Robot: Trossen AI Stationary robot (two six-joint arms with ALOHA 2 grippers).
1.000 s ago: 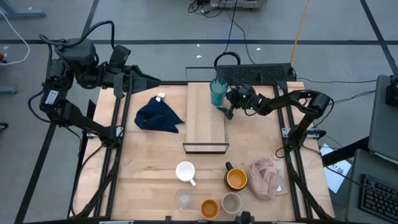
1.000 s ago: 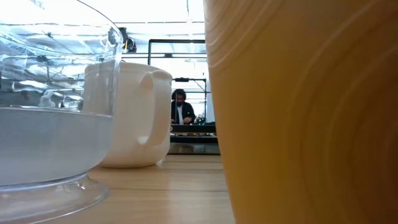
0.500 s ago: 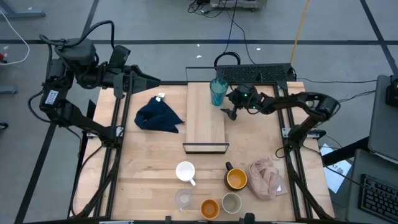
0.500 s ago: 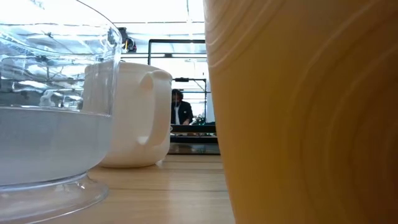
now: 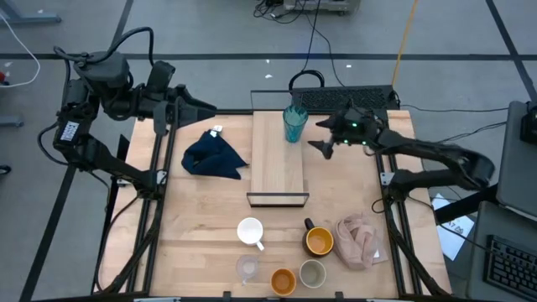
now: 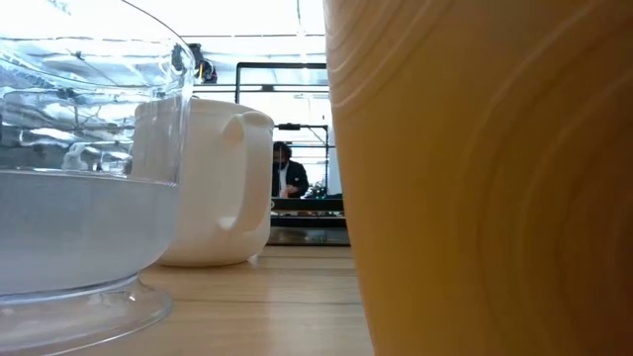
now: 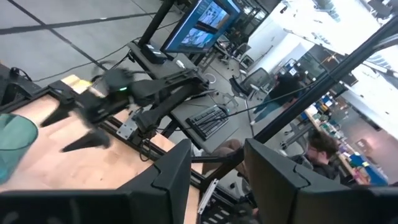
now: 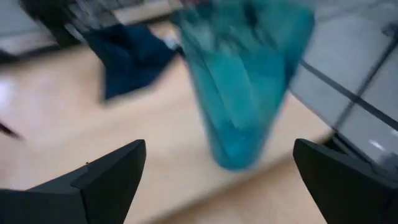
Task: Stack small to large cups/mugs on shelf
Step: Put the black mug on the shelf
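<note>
Your tabletop (image 5: pixel 201 226) carries the shelf (image 5: pixel 278 159), a long light-wood board with a dark front edge, lying down its middle. The dark navy cloth (image 5: pixel 213 157) sits just left of the board; the pink-beige cloth (image 5: pixel 361 238) lies at the near right. Your left gripper (image 5: pixel 200 108) waits over the table's far left edge, fingers partly apart and holding nothing. Your right gripper (image 5: pixel 320 134) hangs near the teal ribbed tumbler (image 5: pixel 294 123), apart from it, fingers spread wide and empty. That tumbler stands upright at the shelf's far right corner. Along the near edge you have the black mug with yellow-orange inside (image 5: pixel 318 241), the white mug (image 5: pixel 250 231), then the small grey-beige cup (image 5: pixel 312 273), small orange cup (image 5: pixel 283 280) and small clear glass (image 5: pixel 247 268).
</note>
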